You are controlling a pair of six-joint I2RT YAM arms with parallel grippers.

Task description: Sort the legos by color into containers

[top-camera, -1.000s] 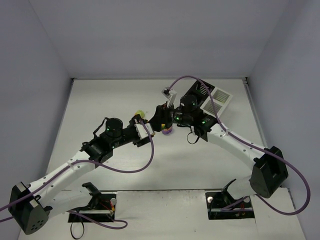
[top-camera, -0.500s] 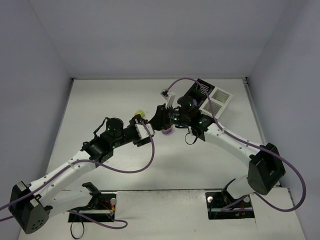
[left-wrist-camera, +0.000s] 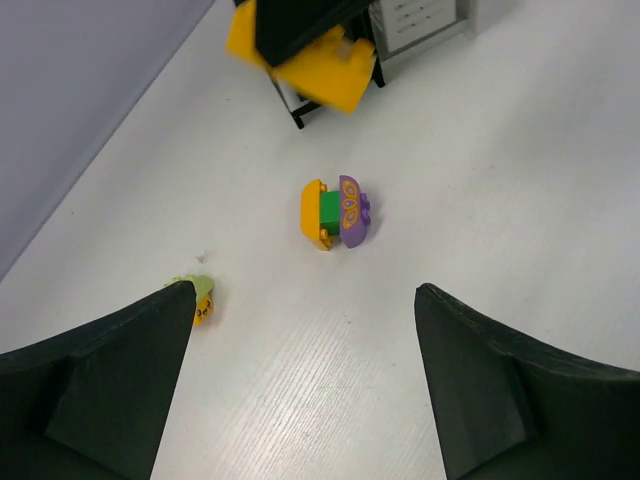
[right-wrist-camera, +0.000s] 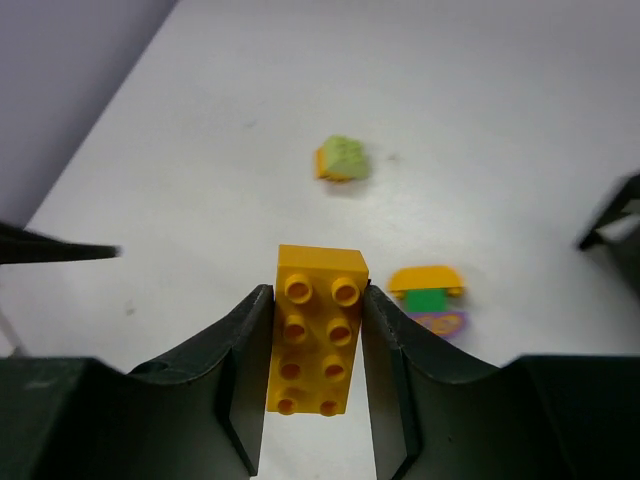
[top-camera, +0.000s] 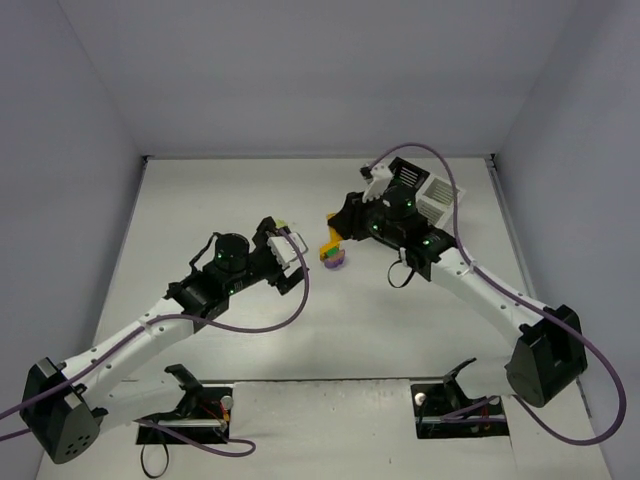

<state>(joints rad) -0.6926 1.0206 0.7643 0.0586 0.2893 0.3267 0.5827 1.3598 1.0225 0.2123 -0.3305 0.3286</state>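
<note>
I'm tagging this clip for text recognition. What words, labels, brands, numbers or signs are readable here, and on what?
No readable text anywhere in these views.
Stacked brick: its purple end bears an oval pattern, a drawing, not letters.
Yellow brick in the right hand: plain studs; any marks on them are too small to read.
Bins: no label visible.
</note>
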